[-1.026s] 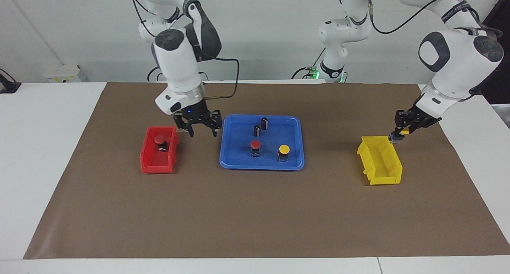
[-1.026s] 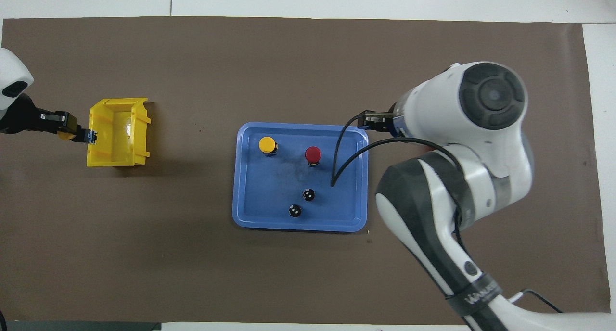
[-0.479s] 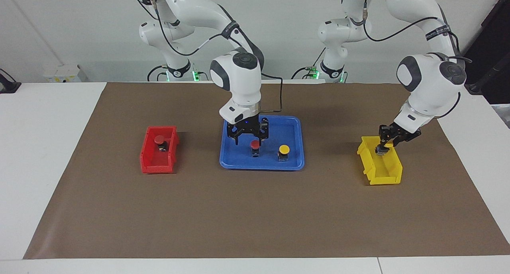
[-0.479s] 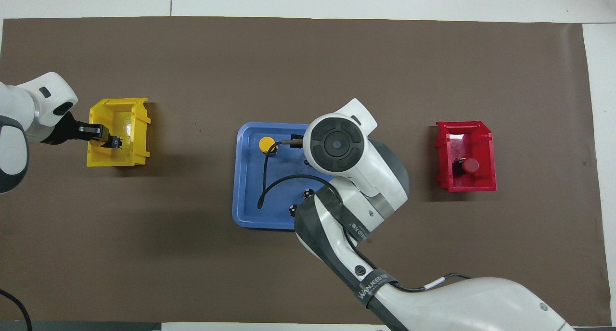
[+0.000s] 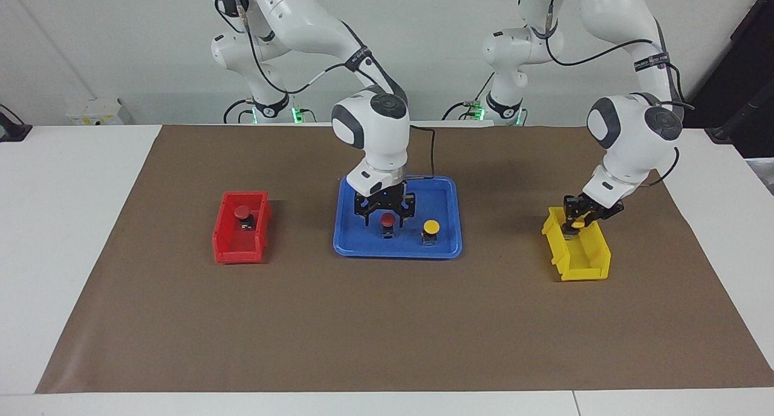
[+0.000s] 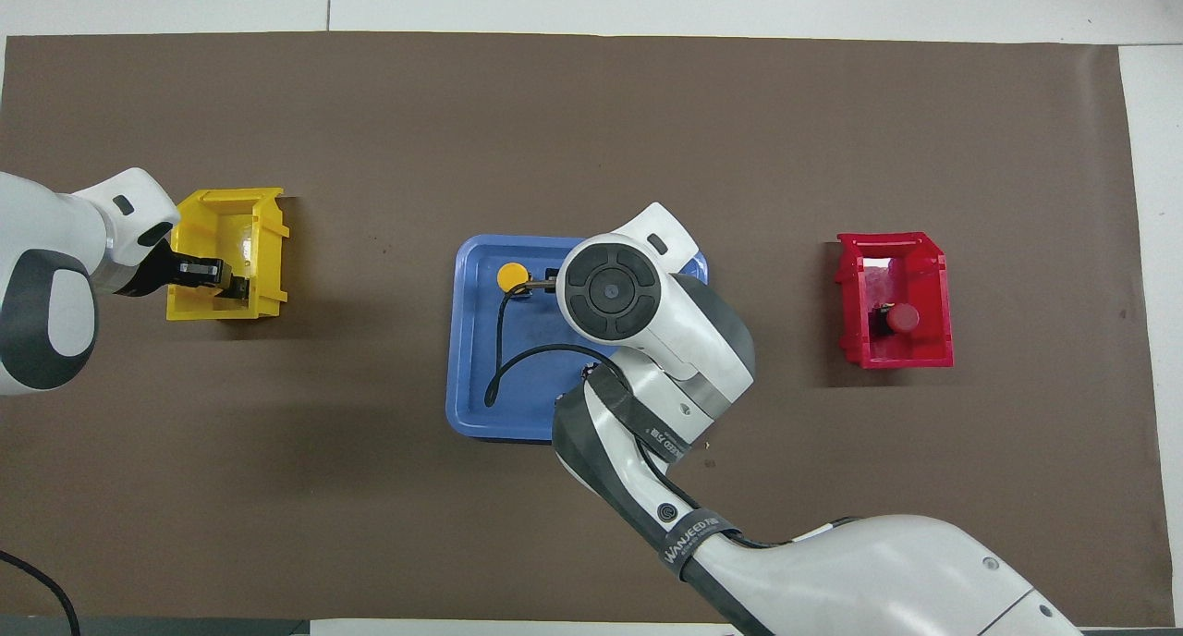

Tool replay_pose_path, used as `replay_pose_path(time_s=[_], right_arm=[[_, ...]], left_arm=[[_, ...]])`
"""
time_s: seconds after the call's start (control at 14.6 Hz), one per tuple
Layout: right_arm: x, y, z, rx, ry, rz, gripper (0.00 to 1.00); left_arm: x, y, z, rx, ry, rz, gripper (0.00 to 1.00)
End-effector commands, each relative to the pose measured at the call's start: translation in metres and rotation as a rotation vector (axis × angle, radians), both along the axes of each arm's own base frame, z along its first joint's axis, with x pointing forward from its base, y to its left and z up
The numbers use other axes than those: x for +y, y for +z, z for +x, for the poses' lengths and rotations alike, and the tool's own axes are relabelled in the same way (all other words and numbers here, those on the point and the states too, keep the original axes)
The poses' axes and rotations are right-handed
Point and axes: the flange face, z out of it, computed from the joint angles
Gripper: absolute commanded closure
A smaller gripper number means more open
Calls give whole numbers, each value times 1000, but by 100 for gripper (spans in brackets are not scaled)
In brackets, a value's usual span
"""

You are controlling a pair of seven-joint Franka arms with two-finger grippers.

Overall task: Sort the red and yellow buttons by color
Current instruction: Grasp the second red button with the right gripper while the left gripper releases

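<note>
A red button [image 5: 387, 222] and a yellow button [image 5: 430, 227] stand in the blue tray [image 5: 347, 247]. My right gripper [image 5: 386, 217] is open, low over the tray, with its fingers on either side of the red button's cap. In the overhead view this arm hides that red button, and the tray's yellow button [image 6: 511, 275] shows beside it. A second red button [image 5: 242, 211] sits in the red bin [image 5: 227, 247]. My left gripper [image 5: 576, 221] is shut on a second yellow button [image 5: 578, 223] and holds it low inside the yellow bin [image 5: 583, 265].
The red bin [image 6: 938, 289] stands toward the right arm's end of the brown mat and the yellow bin [image 6: 263, 248] toward the left arm's end. The two dark cylinders in the tray are mostly hidden under the right arm.
My right gripper moved from beside the red bin to the tray and came down around the red button. My left gripper carried the yellow button over the yellow bin's edge and lowered it inside.
</note>
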Motion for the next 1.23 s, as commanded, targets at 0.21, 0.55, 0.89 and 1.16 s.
replay_pose_path(time_s=[0.21,0.55,0.89,1.16], right_arm=[[0,-9,-7,18,-14,-1,13],[1,-8,-8,27,-24,18,22],[1,-8,-7,28,-24,21,43],[1,-4,-5,35,-41,45,74]], left_arm=[[-3,3,3,-18,-18,11,35],[-3,64,21,28,-23,10,27],[-10,195,7,9,-31,10,0],[-18,247,-4,37,-54,12,0]])
